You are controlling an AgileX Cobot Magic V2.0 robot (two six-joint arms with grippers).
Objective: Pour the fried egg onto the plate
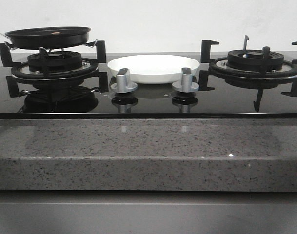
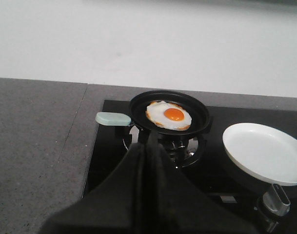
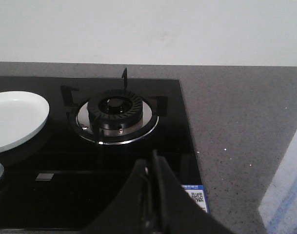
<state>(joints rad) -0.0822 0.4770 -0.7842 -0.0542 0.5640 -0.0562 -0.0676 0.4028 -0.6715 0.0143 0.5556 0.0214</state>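
The fried egg (image 2: pixel 168 116), white with an orange yolk and browned rim, lies in a shallow black frying pan (image 2: pixel 138 108) on the left burner. The pan (image 1: pixel 48 36) has a pale green handle (image 2: pixel 112 118). The white plate (image 1: pixel 153 68) sits on the black hob between the two burners; both wrist views catch it, as the plate (image 2: pixel 263 152) and the plate (image 3: pixel 14 118). My left gripper (image 2: pixel 147 146) is shut and empty, short of the pan. My right gripper (image 3: pixel 149 170) is shut and empty, on the near side of the right burner. Neither arm shows in the front view.
The right burner (image 1: pixel 255 61) with black pan supports carries nothing. Two silver knobs (image 1: pixel 124 80) (image 1: pixel 186 79) stand in front of the plate. A grey speckled counter (image 1: pixel 148 151) surrounds the hob, and a white wall runs behind it.
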